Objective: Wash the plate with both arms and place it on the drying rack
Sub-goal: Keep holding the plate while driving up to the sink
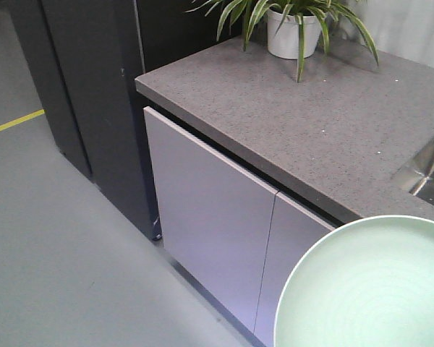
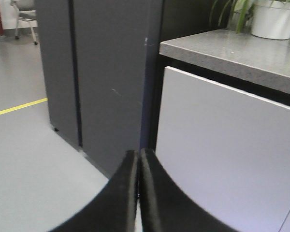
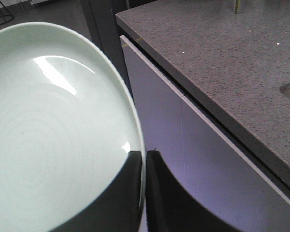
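The pale mint-green plate (image 3: 53,140) fills the left of the right wrist view, held in the air beside the cabinet front. My right gripper (image 3: 144,157) is shut on its rim, one finger on each face. The same plate (image 1: 372,289) shows at the bottom right of the front view, in front of the counter edge. In the left wrist view my left gripper (image 2: 138,155) is shut with nothing between its fingers, pointing at the dark cabinet. The drying rack is out of view.
A grey speckled counter (image 1: 289,116) stands over pale cabinet doors (image 1: 210,224). A steel sink corner (image 1: 427,173) shows at the right. A potted plant (image 1: 293,29) sits at the back. A tall dark cabinet (image 2: 106,82) and a yellow floor line (image 1: 14,123) are to the left.
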You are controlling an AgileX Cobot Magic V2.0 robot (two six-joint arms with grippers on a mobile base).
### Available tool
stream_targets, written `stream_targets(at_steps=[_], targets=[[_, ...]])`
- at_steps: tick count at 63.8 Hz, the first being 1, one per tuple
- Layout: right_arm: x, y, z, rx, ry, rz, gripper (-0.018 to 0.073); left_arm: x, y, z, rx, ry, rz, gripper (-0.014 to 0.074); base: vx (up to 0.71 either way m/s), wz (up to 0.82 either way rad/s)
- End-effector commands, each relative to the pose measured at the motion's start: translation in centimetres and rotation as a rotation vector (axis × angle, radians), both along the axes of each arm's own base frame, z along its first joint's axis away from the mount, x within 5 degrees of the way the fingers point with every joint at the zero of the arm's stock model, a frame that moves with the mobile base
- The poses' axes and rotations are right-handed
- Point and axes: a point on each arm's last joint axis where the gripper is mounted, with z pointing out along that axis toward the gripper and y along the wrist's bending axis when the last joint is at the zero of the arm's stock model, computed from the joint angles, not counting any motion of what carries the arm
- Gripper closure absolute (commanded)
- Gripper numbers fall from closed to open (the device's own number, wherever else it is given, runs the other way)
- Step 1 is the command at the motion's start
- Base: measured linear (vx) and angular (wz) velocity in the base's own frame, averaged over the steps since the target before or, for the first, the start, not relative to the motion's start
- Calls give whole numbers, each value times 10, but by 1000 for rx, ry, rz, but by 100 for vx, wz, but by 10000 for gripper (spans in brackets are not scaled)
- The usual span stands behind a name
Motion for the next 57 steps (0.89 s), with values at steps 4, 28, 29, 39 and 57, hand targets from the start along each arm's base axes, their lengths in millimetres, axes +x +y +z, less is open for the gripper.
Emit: stream_targets(at_steps=[4,28,29,39,57], targets=[[3,0,14,29,-85,-15,561,-1,0,16,-19,-112,-1,603,8,-29],[3,0,14,29,-85,-15,561,-1,0,16,-19,-112,-1,603,8,-31],[3,0,14,29,-85,-15,561,-1,0,16,-19,-112,-1,603,8,-31],[3,0,14,29,-85,-15,561,-1,0,16,-19,-112,-1,603,8,-31],[3,0,14,29,-85,-15,561,-1,0,16,-19,-112,-1,603,8,-34]])
